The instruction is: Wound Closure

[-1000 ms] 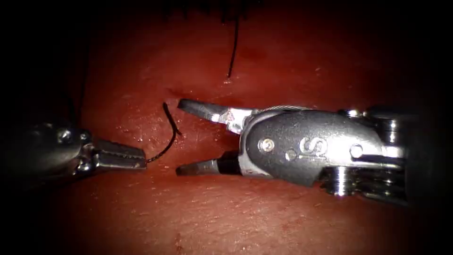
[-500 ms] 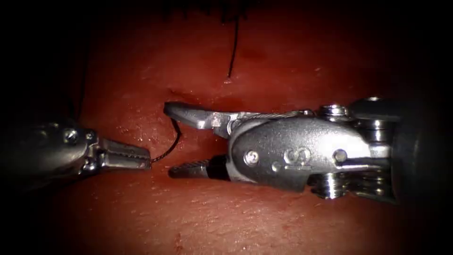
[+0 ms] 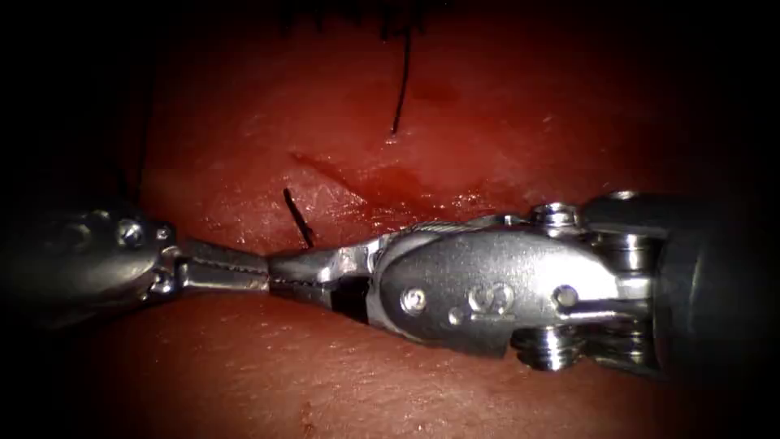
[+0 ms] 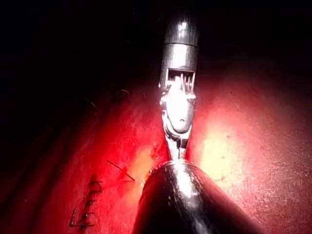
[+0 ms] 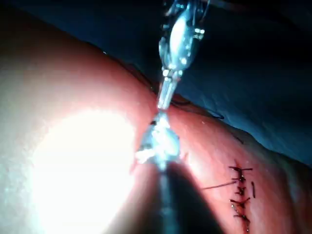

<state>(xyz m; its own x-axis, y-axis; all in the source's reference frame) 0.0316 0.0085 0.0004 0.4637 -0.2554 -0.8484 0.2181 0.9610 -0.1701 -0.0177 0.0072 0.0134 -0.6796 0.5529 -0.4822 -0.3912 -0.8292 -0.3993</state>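
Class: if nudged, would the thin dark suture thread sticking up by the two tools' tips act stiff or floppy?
Probably floppy: it is thread, though it stands up unsupported, clear of the tissue, left of the cut. Likely prone to swivel or slip: it is thin, and the left tool and right tool seem shut on its lower end.

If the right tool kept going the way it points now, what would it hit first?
Most likely the left tool: the right tool, shut on the suture thread, points straight at it, tips nearly meeting, though depth is unclear.

Left hand (image 3: 236, 268) closed, right hand (image 3: 296, 272) closed, tips meeting
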